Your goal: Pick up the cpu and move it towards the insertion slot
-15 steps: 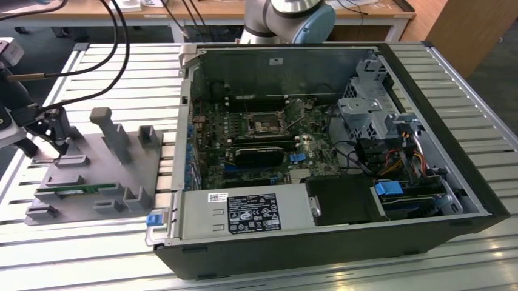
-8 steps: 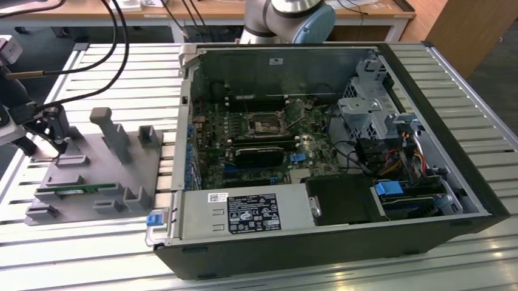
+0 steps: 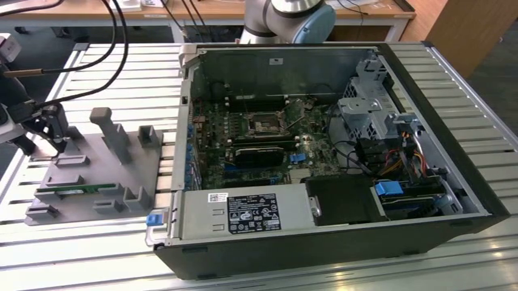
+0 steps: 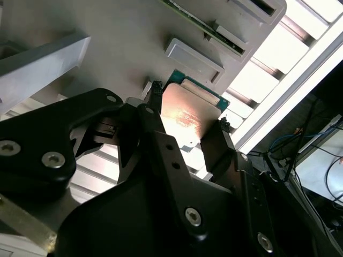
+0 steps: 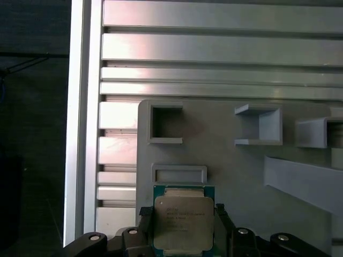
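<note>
The cpu (image 5: 182, 222), a flat square chip with a silver top and a green rim, sits between my two black fingers in both wrist views. My gripper (image 5: 181, 214) is shut on the cpu (image 4: 188, 113), one finger against each of two opposite edges. In the exterior view my gripper (image 3: 58, 147) hangs over the grey fixture plate (image 3: 89, 182) at the exterior view's left, outside the computer case. The insertion slot (image 3: 265, 124), a dark square socket with a metal frame, lies on the motherboard inside the open case, well to the exterior view's right of the gripper.
The fixture plate carries raised grey posts (image 3: 113, 136) and a green memory stick (image 3: 77, 190). The case wall (image 3: 184, 121) stands between the plate and the motherboard. A black card (image 3: 259, 156), a power supply (image 3: 242, 213) and drive cages (image 3: 368, 115) crowd the case. Cables (image 3: 105, 54) hang above the slatted table.
</note>
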`<state>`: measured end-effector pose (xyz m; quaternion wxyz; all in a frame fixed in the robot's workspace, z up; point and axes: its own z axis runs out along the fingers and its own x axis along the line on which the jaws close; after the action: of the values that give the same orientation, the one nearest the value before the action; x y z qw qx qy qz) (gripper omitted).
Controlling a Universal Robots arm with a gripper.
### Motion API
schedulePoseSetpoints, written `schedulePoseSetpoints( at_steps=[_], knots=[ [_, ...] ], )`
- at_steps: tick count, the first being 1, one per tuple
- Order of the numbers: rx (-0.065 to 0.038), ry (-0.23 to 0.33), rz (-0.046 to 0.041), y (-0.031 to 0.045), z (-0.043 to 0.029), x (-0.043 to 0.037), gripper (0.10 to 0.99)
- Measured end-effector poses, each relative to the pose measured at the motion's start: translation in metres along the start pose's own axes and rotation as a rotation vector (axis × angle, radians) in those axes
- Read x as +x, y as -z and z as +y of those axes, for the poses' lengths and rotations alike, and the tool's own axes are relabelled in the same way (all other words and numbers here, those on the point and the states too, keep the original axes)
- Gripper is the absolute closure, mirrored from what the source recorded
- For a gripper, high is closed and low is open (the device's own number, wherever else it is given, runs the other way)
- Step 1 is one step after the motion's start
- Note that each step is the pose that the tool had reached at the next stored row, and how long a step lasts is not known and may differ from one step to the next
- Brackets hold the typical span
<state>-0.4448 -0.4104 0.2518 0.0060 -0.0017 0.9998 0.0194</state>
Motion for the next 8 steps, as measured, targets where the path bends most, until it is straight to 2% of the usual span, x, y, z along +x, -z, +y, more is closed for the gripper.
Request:
schedulePoseSetpoints(
  at_steps=[8],
  knots=[
    [0.0,0.0,0.0,0.0044,0.0002,-0.0001,0.549]
  ],
)
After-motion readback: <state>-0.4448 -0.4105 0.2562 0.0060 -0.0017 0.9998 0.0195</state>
